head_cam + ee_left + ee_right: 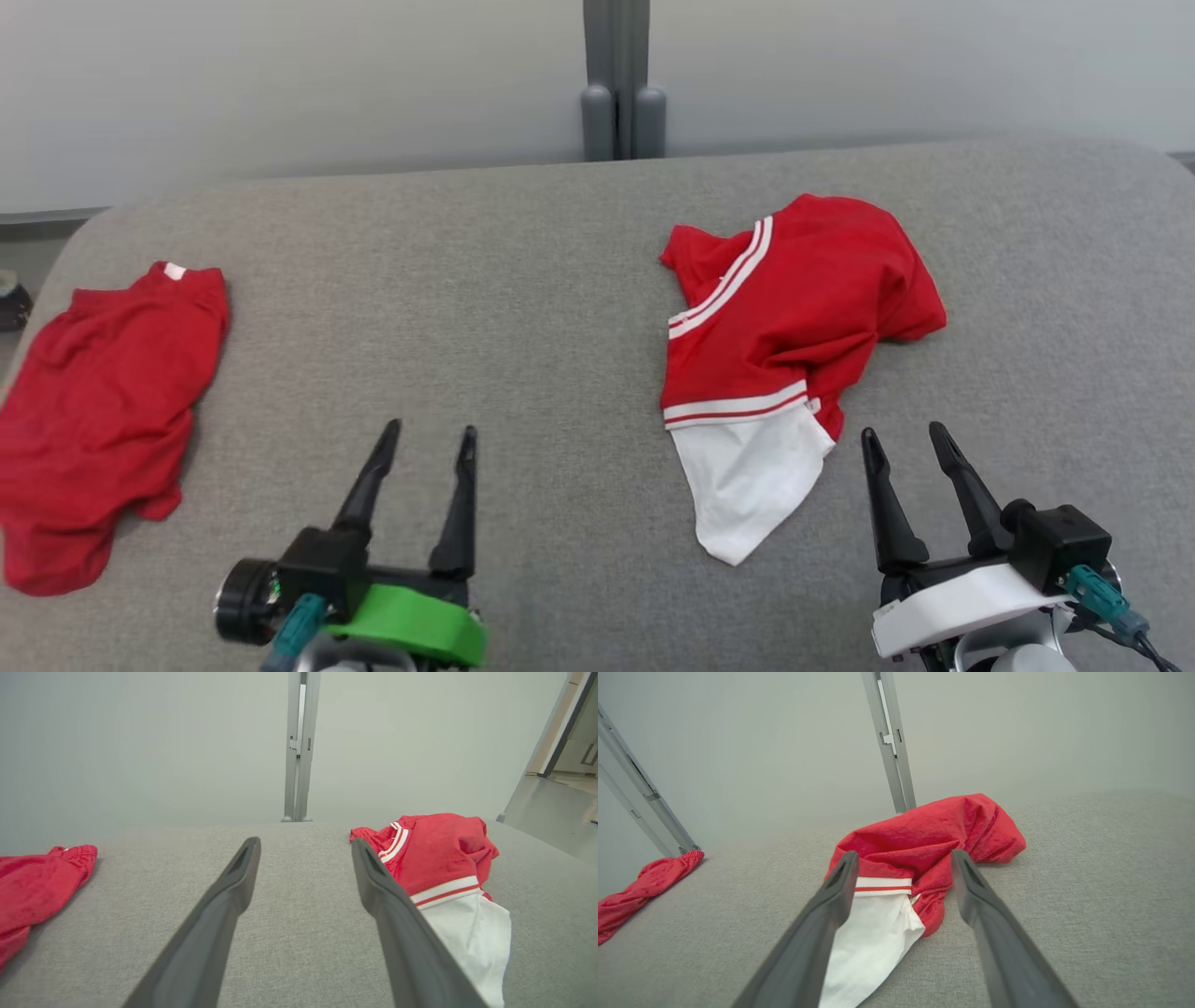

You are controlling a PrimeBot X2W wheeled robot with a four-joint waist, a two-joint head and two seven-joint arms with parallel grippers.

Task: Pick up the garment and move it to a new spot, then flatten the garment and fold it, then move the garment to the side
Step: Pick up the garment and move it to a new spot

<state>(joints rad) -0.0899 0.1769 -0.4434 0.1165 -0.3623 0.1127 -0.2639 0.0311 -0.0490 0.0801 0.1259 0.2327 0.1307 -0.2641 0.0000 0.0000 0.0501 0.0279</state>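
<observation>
Our left gripper (431,429) and right gripper (903,431) gape wide, empty. A crumpled red garment (803,289), white-striped with a white panel, lies just beyond our right jaws.

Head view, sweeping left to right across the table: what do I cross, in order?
plain red garment → left gripper, open → red-and-white garment → right gripper, open

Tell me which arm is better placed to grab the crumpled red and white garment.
Right. The right pincer stands open beside the red and white garment; the left pincer is farther off.
</observation>
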